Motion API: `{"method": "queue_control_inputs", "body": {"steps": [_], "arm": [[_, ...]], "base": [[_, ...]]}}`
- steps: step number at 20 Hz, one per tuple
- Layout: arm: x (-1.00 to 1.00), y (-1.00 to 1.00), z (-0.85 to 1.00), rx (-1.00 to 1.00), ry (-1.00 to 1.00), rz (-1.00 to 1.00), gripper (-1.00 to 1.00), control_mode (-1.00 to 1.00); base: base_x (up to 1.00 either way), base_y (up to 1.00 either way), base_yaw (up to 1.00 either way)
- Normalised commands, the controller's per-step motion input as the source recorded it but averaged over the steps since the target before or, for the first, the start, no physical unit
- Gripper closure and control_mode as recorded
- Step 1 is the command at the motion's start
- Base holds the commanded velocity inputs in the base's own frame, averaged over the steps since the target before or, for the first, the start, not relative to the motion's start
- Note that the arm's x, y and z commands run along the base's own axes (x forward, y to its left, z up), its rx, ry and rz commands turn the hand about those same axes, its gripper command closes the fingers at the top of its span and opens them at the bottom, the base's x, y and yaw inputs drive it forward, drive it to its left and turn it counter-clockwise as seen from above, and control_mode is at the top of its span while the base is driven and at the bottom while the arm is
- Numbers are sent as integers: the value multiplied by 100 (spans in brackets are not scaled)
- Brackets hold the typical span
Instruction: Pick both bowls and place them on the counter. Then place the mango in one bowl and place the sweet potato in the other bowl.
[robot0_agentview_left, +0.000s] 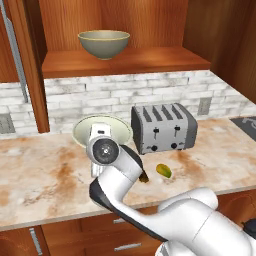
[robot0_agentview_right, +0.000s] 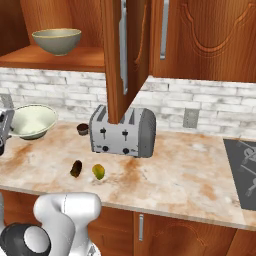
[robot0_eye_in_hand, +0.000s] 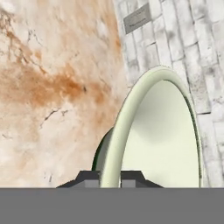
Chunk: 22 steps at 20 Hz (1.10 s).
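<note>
My gripper (robot0_eye_in_hand: 110, 178) is shut on the rim of the white bowl (robot0_eye_in_hand: 159, 140), one finger inside and one outside. That bowl (robot0_agentview_left: 116, 126) sits at the back left of the counter (robot0_agentview_left: 45, 170), beside the toaster; whether it rests on the marble I cannot tell. From the right it shows as the white bowl (robot0_agentview_right: 32, 120), with my hand at the picture's left edge. The grey-olive bowl (robot0_agentview_left: 104, 42) stands on the wooden shelf above and appears as the grey-olive bowl (robot0_agentview_right: 56, 40) from the right. The mango (robot0_agentview_right: 98, 171) and sweet potato (robot0_agentview_right: 76, 168) lie side by side before the toaster. My arm partly hides the sweet potato (robot0_agentview_left: 144, 176) beside the mango (robot0_agentview_left: 164, 171).
A grey four-slot toaster (robot0_agentview_left: 163, 127) stands mid-counter against the brick wall. A small dark brown cupcake-like thing (robot0_agentview_right: 82, 129) sits left of the toaster (robot0_agentview_right: 122, 131). An open cabinet door (robot0_agentview_right: 117, 55) hangs over it. A cooktop (robot0_agentview_right: 242, 170) lies at the far right.
</note>
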Motion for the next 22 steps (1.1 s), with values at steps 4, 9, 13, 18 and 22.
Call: {"method": "queue_control_inputs", "body": {"steps": [4,9,13,18,22], "arm": [[0,22,-77,-6,10,3,100,-100],[8,23,-72,-7,8,0,100,-100],[4,11,-48,-7,12,0,100,-100],[5,4,-23,0,8,0,100,-100],[4,2,-42,-2,-3,0,100,-100]], "base": [[0,0,0],[0,0,0],[0,0,0],[0,0,0],[0,0,0]]}}
